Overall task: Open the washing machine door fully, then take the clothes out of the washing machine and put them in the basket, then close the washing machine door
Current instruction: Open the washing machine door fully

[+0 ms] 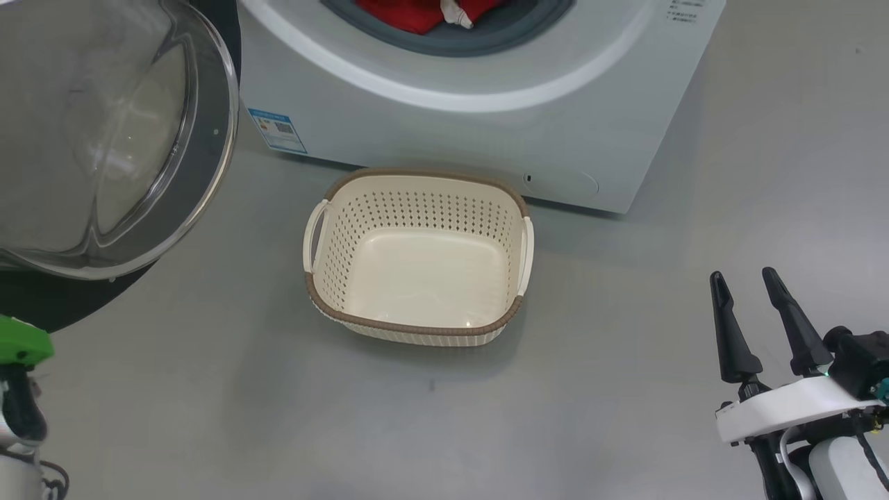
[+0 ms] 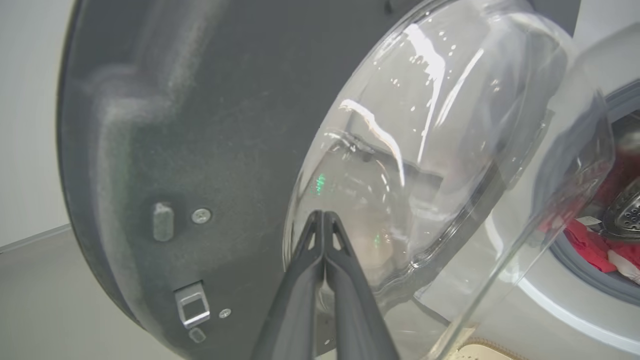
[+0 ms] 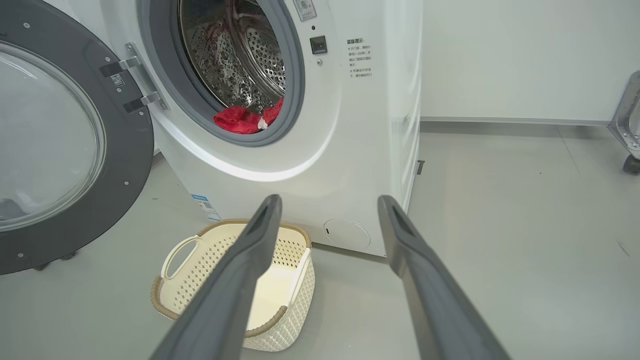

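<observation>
The white washing machine (image 1: 486, 132) (image 3: 350, 150) stands with its round dark door (image 1: 118, 139) (image 3: 60, 150) swung open to the left. Red clothes (image 1: 410, 14) (image 3: 242, 120) (image 2: 590, 245) with a bit of white lie at the drum's mouth on the grey gasket. The cream basket (image 1: 417, 257) (image 3: 280, 290) sits empty on the floor in front of the machine. My left gripper (image 2: 324, 215) is shut, its tips close against the door's clear glass bowl (image 2: 425, 150). My right gripper (image 1: 743, 278) (image 3: 327, 200) hangs open and empty at the lower right, away from the basket.
Grey floor (image 1: 625, 382) spreads around the basket. A green part of my left arm (image 1: 24, 347) shows under the door. A wheeled metal frame (image 3: 627, 130) stands at the far right by the white wall. A blue label (image 1: 278, 130) marks the machine's lower left.
</observation>
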Motion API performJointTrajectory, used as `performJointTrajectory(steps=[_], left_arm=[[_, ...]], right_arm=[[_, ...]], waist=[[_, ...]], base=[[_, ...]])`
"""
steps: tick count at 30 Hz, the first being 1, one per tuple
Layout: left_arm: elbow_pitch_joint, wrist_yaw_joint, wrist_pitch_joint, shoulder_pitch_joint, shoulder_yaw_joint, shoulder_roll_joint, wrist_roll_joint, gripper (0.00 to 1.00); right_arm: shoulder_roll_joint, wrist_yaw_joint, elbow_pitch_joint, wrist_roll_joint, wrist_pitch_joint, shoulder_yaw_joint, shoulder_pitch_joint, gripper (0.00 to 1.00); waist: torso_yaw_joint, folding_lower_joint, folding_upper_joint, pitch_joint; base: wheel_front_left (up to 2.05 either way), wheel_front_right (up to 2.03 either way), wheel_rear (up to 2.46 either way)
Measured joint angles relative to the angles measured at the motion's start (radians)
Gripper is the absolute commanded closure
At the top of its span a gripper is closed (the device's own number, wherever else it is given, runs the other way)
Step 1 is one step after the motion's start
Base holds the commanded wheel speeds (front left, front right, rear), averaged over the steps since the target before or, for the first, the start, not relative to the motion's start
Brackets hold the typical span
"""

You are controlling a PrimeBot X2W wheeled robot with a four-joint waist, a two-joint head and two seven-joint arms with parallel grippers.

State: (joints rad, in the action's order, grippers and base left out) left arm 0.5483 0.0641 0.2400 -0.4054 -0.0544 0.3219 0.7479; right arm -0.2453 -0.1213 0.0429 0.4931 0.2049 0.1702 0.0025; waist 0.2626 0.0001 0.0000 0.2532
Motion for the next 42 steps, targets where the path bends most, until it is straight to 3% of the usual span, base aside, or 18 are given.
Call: performJointTrajectory(steps=[20, 32, 42], left_arm=[[-0.06, -0.066, 0.0, 0.222, 0.153, -0.064, -0.082, 1.0], [-0.154, -0.106, 0.0, 0.297, 0.218, -0.114, -0.101, 1.0], [-0.218, -0.131, 0.008, 0.351, 0.252, -0.165, -0.105, 1.0]], right_arm=[[0.067, 0.0, 0.075, 0.026, 0.03, -0.007, 0.054, 0.0], [0.065, 0.002, 0.061, 0.026, 0.036, -0.033, 0.079, 0.0], [0.064, 0.011, 0.04, 0.026, 0.038, -0.056, 0.11, 0.0]], waist=[[-0.113, 0.0, 0.0, -0.229], [-0.207, 0.0, 0.0, -0.284], [-0.233, 0.0, 0.0, -0.297]], base=[[0.0, 0.0, 0.0], [0.0, 0.0, 0.0], [0.0, 0.0, 0.0]])
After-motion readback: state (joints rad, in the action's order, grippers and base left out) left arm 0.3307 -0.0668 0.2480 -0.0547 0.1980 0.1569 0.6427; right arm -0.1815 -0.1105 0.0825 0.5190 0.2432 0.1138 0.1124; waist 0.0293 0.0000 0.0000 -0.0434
